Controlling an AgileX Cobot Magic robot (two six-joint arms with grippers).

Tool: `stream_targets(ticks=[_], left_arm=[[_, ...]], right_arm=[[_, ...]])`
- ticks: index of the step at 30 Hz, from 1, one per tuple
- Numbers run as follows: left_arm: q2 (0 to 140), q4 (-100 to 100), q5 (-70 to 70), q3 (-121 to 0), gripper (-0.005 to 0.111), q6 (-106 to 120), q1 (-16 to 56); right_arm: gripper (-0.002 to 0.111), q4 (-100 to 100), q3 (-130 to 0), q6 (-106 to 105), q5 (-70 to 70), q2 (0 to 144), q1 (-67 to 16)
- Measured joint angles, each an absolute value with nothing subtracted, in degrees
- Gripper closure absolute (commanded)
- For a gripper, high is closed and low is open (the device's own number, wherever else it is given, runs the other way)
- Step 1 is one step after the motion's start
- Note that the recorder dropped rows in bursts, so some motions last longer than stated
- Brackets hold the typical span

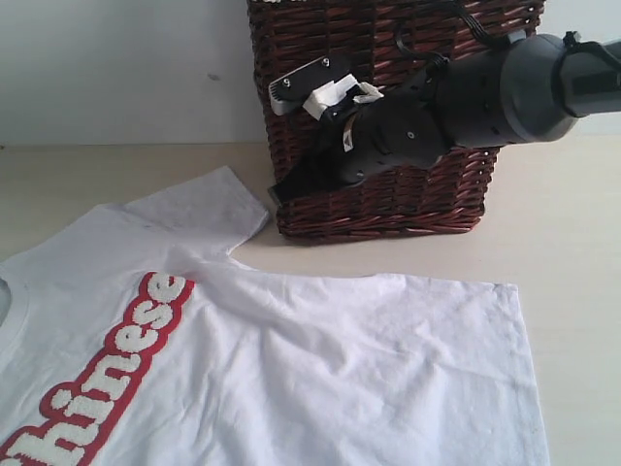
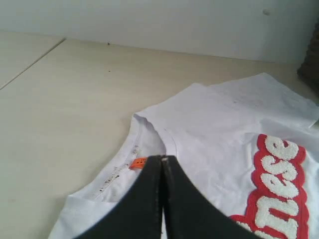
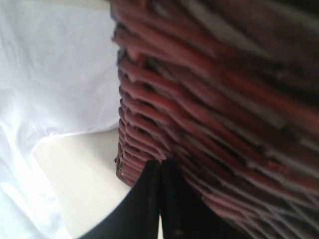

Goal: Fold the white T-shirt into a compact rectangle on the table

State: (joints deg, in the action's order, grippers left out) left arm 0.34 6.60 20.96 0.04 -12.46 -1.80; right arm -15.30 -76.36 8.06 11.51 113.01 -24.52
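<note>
White T-shirt point(image 1: 320, 369) is lying spread flat, front up, on the table point(image 1: 572, 291), filling the exterior view from 9 round to 5 o'clock. Cloth is showing light wrinkles. Red-outlined lettering point(image 1: 107, 379) is running toward 7 o'clock. One short sleeve point(image 1: 209, 204) is pointing toward 12 o'clock, its edge ending just beside the basket's lower left corner.

Dark wicker basket point(image 1: 320, 39) is standing on the table at 12 o'clock, near the shirt's far edge, with a narrow strip of bare table between. Pale wall point(image 1: 116, 68) is rising behind, from 9 to 12 o'clock.

Right gripper point(image 1: 278, 192) is reaching in from 2 o'clock across the basket's front. Its arm is covering much of the wicker. Its fingers are pressed together and are gripping nothing. The tip is sitting low against the basket's left edge, above bare table; whether it is touching the wicker cannot be told. The right wrist view is showing the same closed tip point(image 3: 160, 164) with wicker close ahead and shirt cloth off to one side.

Left gripper point(image 2: 163, 159) is showing only in its own wrist view. Its fingers are closed tight, with nothing visible between them. The tip is hanging over the neckline, just beside the orange tag point(image 2: 138, 163); contact with the cloth cannot be told.
</note>
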Motion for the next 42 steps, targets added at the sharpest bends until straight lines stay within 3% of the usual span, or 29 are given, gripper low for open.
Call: stream_targets(ticks=[9, 20, 26, 31, 33, 35, 42], left_arm=[[0.34, 6.60, 20.96, 0.04, 0.107, -12.46, -1.80], [0.34, 6.60, 20.96, 0.04, 0.107, -12.46, -1.80], [0.34, 6.60, 20.96, 0.04, 0.107, -12.46, -1.80], [0.34, 6.60, 20.96, 0.04, 0.107, -12.46, -1.80], [0.34, 6.60, 20.96, 0.04, 0.107, -12.46, -1.80], [0.34, 6.60, 20.96, 0.04, 0.107, -12.46, -1.80], [0.34, 6.60, 20.96, 0.04, 0.107, -12.46, -1.80]], right_arm=[[0.108, -11.72, -76.63, 7.02, 13.62, 112.68, -25.13], [0.108, 7.21, -76.61, -12.06, 22.60, 111.63, -40.28], [0.108, 5.04, -73.15, -9.54, 36.01, 108.45, -41.73], [0.108, -4.77, -61.23, 4.12, 37.28, 99.89, -37.29], [0.108, -13.50, -54.55, 15.45, 36.42, 98.74, -26.87], [0.108, -14.89, -54.27, 17.13, 35.92, 103.30, -18.91], [0.108, -22.54, -54.74, 21.45, 28.49, 110.82, -12.47]])
